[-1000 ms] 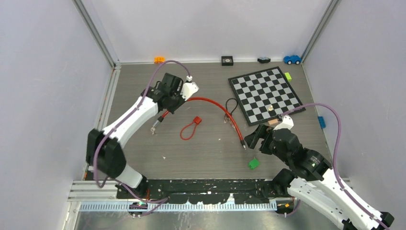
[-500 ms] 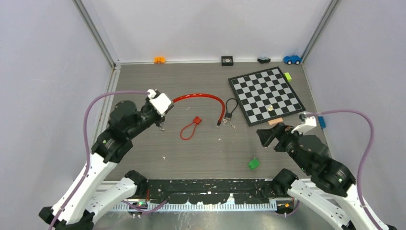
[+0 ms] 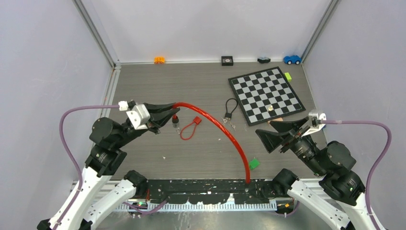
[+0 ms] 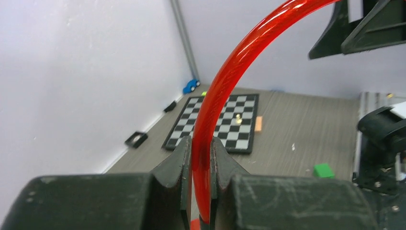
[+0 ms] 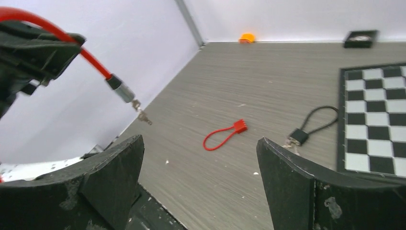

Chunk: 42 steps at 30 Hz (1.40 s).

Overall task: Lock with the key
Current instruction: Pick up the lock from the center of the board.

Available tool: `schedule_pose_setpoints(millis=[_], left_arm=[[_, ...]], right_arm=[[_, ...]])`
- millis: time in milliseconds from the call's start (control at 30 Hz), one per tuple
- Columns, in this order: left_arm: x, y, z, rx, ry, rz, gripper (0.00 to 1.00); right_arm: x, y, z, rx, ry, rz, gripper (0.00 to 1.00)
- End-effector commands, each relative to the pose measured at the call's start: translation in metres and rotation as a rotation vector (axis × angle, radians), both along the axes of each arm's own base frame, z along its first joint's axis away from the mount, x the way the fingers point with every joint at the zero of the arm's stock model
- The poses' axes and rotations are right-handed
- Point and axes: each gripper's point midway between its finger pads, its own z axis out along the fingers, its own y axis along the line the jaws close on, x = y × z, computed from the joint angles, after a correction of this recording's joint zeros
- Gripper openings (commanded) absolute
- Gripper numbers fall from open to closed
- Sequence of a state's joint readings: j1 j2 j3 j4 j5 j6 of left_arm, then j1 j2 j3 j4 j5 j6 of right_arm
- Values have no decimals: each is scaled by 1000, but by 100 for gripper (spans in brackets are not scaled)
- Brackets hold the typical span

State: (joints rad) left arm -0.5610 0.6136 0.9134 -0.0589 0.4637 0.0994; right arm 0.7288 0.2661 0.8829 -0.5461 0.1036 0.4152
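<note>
Nearest, the free end [image 3: 247, 179] of the red plastic-coated cable lock [image 3: 225, 135] hangs in the air above the near edge of the surface. It lies nearer than the right gripper [image 3: 262, 140] and a little to its left, and that gripper's jaws stand wide apart around nothing. This end is closer to the right arm than to the left.

From there the cable arcs up and away to the left gripper [image 3: 173, 111], whose jaws are clamped on it close to its other end. The left wrist view shows it pinched between both fingers [image 4: 178, 163]. Just past those jaw tips hangs the cable's metal lock barrel [image 5: 120, 89], its long axis slanting downward. Small metal keys [image 5: 142, 116] dangle from its lower end, clear of the surface.

As I judge it, the coming move turns on 1 relation: barrel and keys sit at the left jaws, well apart from the right jaws, ahead of them and to their left.

Farther off, between the 2 arms, lie a small red loop lock [image 3: 189, 128] and a black cable lock [image 3: 231, 108].
</note>
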Motion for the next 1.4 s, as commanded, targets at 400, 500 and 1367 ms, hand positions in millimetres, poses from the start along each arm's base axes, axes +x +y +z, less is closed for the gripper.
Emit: schedule_pose_setpoints(millis=[400,500,1367], left_arm=[[-27,-25,8,-52,38,-231,0],[-21,-25,3,-53,59,-208,0],[17,-15,16,-82,50,-24,0]], right_arm=[[-48,51,83,34,-1,400,90],[-42,63,77,6,44,429,89],[-59,83,-1,-45,76,603,77]])
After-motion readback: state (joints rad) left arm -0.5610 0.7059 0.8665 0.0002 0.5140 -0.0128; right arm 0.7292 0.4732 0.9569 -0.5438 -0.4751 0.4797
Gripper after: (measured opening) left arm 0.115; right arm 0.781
